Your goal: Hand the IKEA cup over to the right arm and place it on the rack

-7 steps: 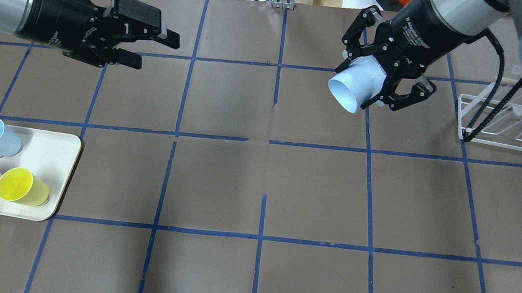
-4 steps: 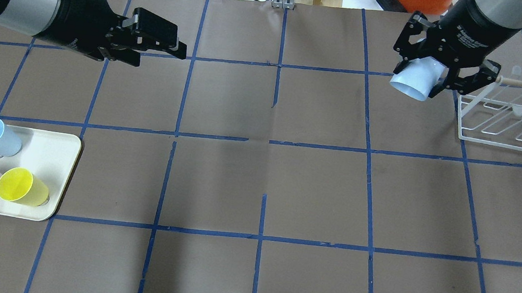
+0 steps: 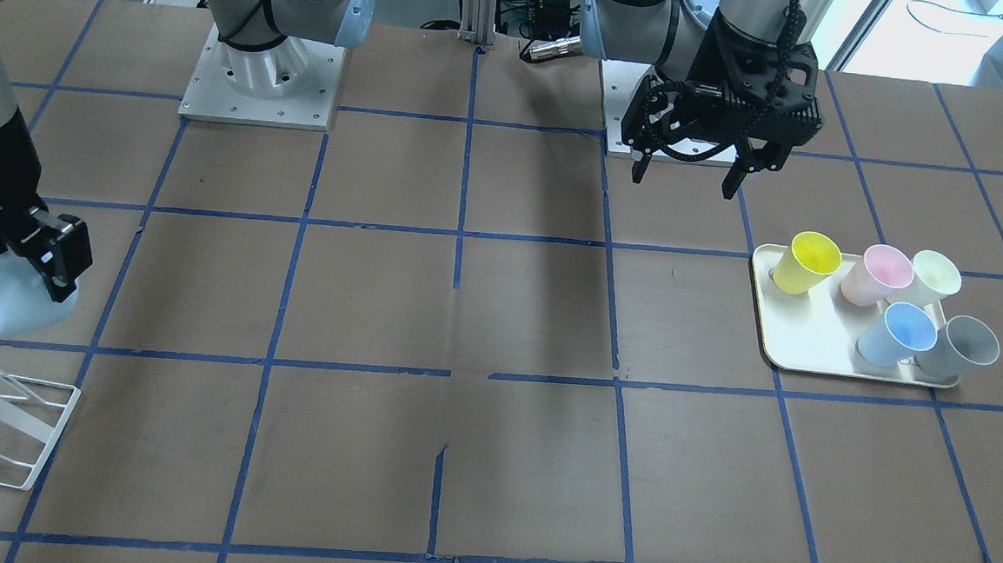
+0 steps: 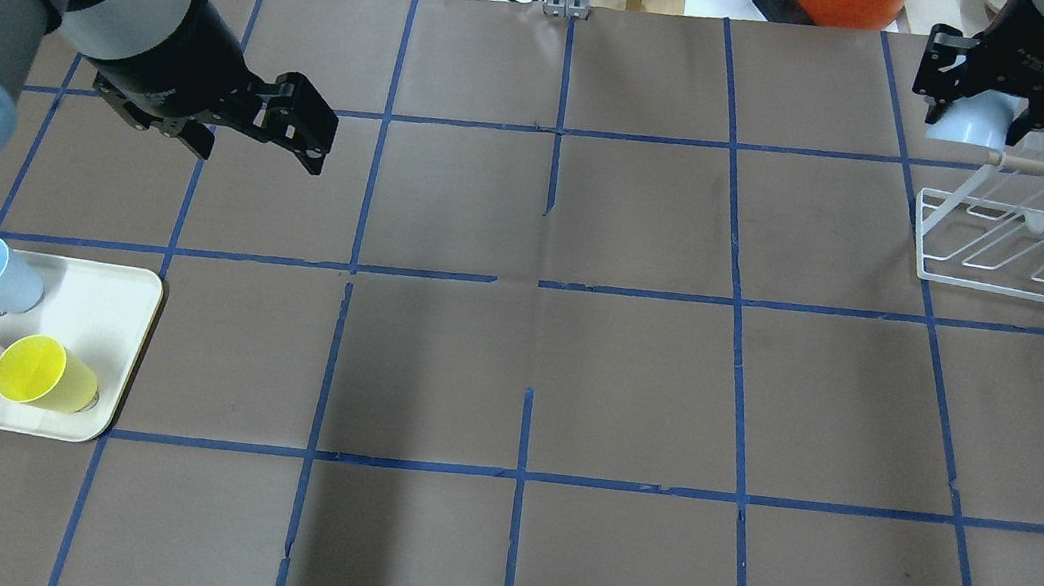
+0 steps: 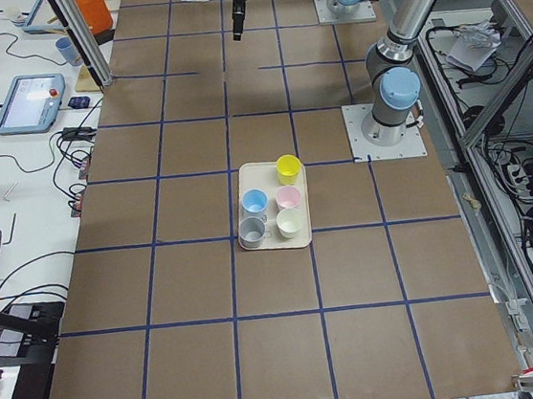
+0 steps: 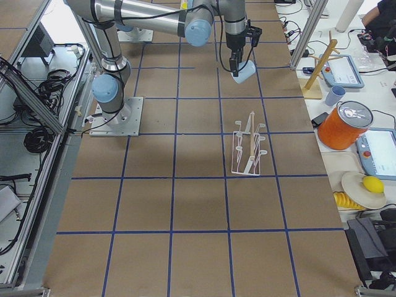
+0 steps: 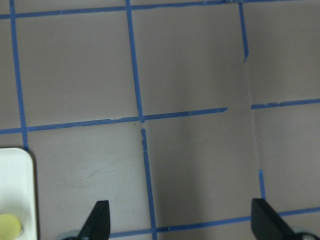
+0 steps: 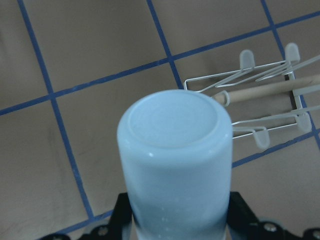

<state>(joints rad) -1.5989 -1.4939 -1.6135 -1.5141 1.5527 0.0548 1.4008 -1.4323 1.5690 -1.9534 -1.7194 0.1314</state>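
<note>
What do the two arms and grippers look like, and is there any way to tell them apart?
The left arm and right arm are alike: silver tubes with light-blue joint caps. Each ends in a black two-finger gripper on a black wrist. The left gripper has a ribbed black cable looping beside it. The right gripper shows such a loop too.

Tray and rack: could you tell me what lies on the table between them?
Nothing lies there: the overhead view shows only bare table between the tray and the rack.
</note>
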